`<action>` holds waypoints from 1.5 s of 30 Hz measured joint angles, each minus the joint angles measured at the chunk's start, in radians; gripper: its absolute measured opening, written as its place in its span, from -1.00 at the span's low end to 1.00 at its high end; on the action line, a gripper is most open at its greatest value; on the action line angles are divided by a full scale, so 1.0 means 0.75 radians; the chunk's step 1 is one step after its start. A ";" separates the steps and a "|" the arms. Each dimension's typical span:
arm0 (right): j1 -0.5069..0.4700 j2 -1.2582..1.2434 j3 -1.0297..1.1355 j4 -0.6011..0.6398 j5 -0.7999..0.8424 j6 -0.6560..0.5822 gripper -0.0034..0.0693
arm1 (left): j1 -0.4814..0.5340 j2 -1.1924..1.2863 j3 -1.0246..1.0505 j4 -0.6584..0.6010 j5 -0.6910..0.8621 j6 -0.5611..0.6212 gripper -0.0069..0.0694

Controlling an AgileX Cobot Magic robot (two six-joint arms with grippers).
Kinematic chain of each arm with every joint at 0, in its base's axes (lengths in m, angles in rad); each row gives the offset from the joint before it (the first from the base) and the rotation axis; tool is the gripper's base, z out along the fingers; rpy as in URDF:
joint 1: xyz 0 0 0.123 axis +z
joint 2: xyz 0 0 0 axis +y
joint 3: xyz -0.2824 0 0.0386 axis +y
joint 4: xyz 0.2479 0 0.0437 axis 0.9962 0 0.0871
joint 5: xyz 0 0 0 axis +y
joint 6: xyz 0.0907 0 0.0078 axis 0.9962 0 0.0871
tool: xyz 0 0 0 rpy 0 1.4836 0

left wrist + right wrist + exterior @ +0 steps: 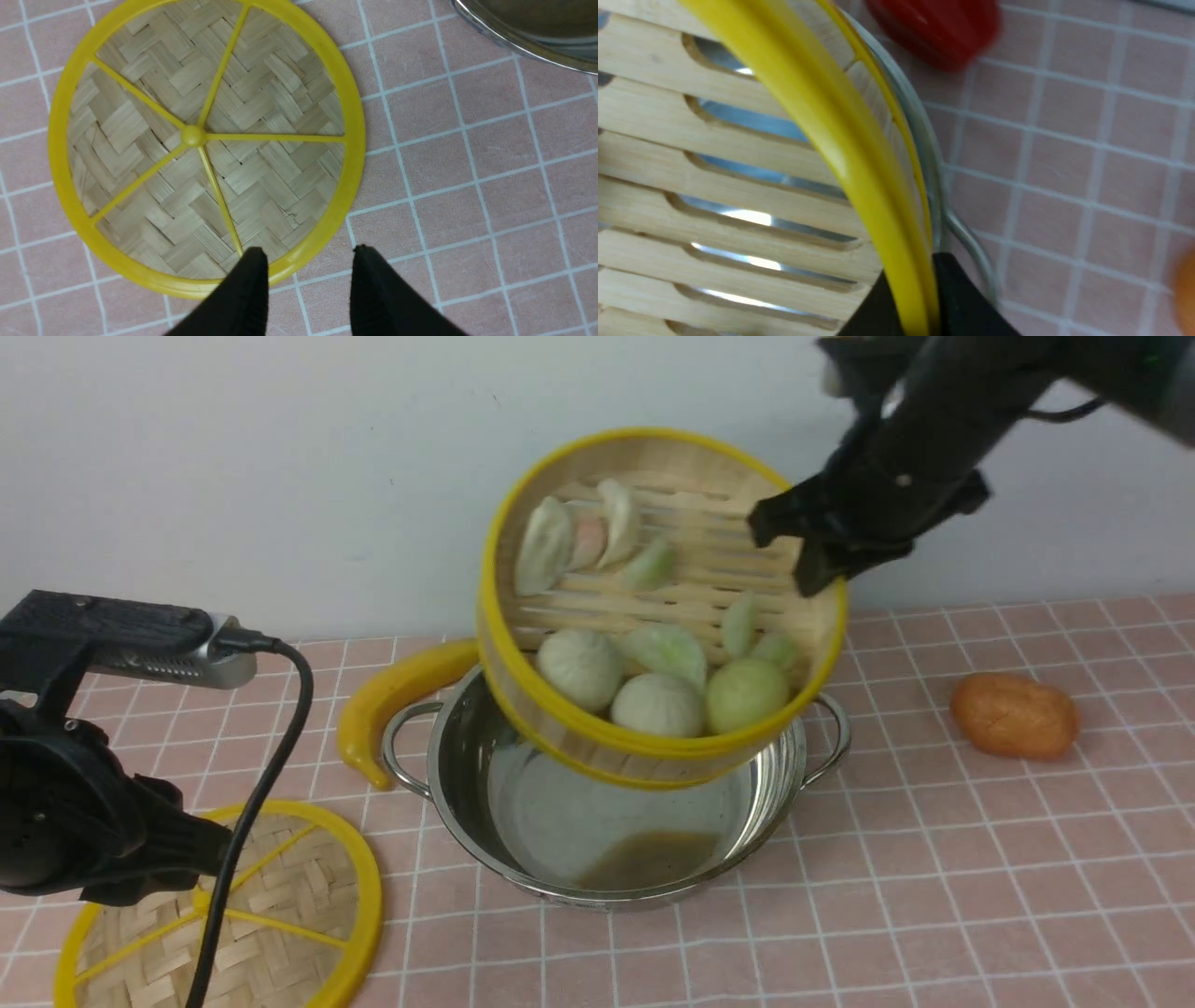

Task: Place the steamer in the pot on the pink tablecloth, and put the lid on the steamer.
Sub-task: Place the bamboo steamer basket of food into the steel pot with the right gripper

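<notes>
Pink tablecloth (934, 859) with a white grid covers the tabletop below a plain pale wall; at the left the lid (289, 896) lies flat on it, with the left end effector (307, 252) above its edge, jaws moderately apart and holding nothing. Right of the lid, a yellow banana (392, 700) lies just behind the pot (485, 859), which stands on the cloth. The steamer (691, 579) hangs tilted over the pot, its yellow rim pinched by the right end effector (789, 555); an orange-brown lump (1015, 715) lies well to the right.
</notes>
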 joint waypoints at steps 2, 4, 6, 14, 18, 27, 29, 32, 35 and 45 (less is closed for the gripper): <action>0.025 0.089 -0.069 0.000 0.002 0.004 -0.76 | 0.000 0.000 0.000 0.000 0.000 0.000 -0.18; 0.041 0.172 -0.121 -0.001 0.008 0.014 -0.76 | 0.000 0.000 0.000 0.000 0.000 0.000 -0.18; 0.042 0.226 -0.143 -0.003 0.008 0.020 -0.76 | 0.000 0.000 0.000 0.000 0.000 0.000 -0.18; 0.042 0.343 -0.166 -0.052 0.011 0.026 -0.76 | 0.000 0.000 0.000 0.000 0.000 0.000 -0.18; 0.042 0.393 -0.180 -0.058 0.012 0.027 -0.76 | 0.000 0.000 0.000 0.000 0.000 0.000 -0.18; 0.042 0.403 -0.189 -0.058 0.011 0.026 -0.75 | 0.000 0.000 0.000 0.000 -0.003 0.000 -0.18; 0.042 0.403 -0.191 -0.058 0.011 0.025 -0.73 | 0.000 0.000 0.000 0.002 -0.008 0.000 -0.18; 0.042 0.403 -0.192 -0.050 0.014 0.025 -0.67 | 0.000 0.000 0.000 0.006 -0.033 -0.001 -0.18; 0.042 0.402 -0.196 -0.017 0.014 0.030 -0.51 | 0.000 0.004 0.000 0.008 -0.072 -0.004 -0.18; 0.042 0.398 -0.200 0.039 0.000 0.038 0.00 | 0.000 0.045 0.000 0.061 -0.142 -0.021 -0.18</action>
